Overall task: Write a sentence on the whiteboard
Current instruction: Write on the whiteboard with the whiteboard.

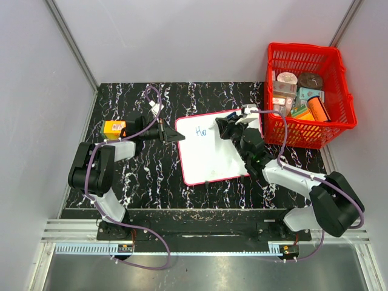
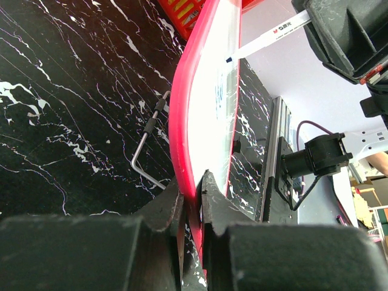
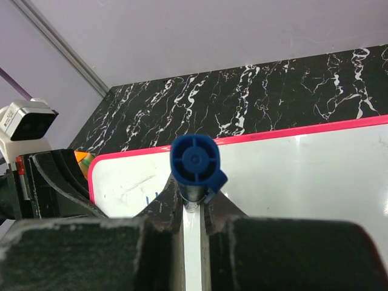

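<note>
From above, the whiteboard point(image 1: 213, 159) is tilted up over the black marbled table point(image 1: 151, 179), turned a little out of square. The left gripper point(image 1: 177, 136) meets its left edge near the upper corner, and an orange box point(image 1: 114, 128) sits behind that gripper's wrist. The right gripper point(image 1: 223, 128) hangs over the board's upper middle. Just ahead of its fingers, of the sentence point(image 1: 201, 130) only the blue letters "Ho" are written. A red basket point(image 1: 303, 47) full of small goods stands beyond the right arm, just beside the board's far right corner. In the left wrist view, the left gripper point(image 2: 194, 191) is pinched narrow on the board's red-pink frame, one finger on each face, so it holds the whiteboard point(image 2: 209, 121) by the rim. A bent metal rod point(image 2: 148, 142) lies on the table to one side of the fingers. Farther ahead, a white marker point(image 2: 273, 33) slants down from the dark bulk of the other gripper, with its tip at the board's surface. Faint blue strokes show near it. In the right wrist view, the right gripper point(image 3: 194, 197) is closed tight on the marker point(image 3: 194, 159), whose round blue end faces the camera. The whiteboard point(image 3: 303, 163) spreads out beyond the fingers, with the left gripper point(image 3: 57, 182) at its corner off to the side.
</note>
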Tool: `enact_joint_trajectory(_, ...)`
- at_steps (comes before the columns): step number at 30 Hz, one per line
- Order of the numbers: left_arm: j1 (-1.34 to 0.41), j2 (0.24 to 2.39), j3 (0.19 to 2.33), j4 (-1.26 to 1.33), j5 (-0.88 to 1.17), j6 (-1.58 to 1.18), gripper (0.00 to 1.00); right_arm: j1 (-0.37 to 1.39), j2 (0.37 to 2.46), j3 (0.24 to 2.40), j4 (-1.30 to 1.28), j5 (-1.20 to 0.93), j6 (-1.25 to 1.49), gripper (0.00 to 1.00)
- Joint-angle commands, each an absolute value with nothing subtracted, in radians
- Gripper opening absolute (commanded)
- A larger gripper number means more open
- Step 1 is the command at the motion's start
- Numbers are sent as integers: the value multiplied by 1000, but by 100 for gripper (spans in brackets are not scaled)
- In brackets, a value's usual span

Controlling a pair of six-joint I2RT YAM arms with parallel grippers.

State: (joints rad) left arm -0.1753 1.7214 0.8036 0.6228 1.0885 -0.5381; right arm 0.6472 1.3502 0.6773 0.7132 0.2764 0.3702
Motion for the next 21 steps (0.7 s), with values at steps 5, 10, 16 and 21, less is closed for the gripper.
enact_joint_trajectory(5, -212, 1721, 808, 617, 1014, -347, 0, 641, 1361, 704, 753, 268, 362, 0)
enact_joint_trajectory(10, -212, 1721, 808, 614, 1012, -345, 0, 641, 1367, 703, 755, 265, 362, 0)
enact_joint_trajectory(16, -212, 1720, 807, 612, 1011, -344, 0, 640, 1376, 698, 744, 273, 365, 0)
enact_joint_trajectory(21, -213, 1721, 810, 607, 1011, -342, 0, 641, 1371, 675, 735, 272, 365, 0)
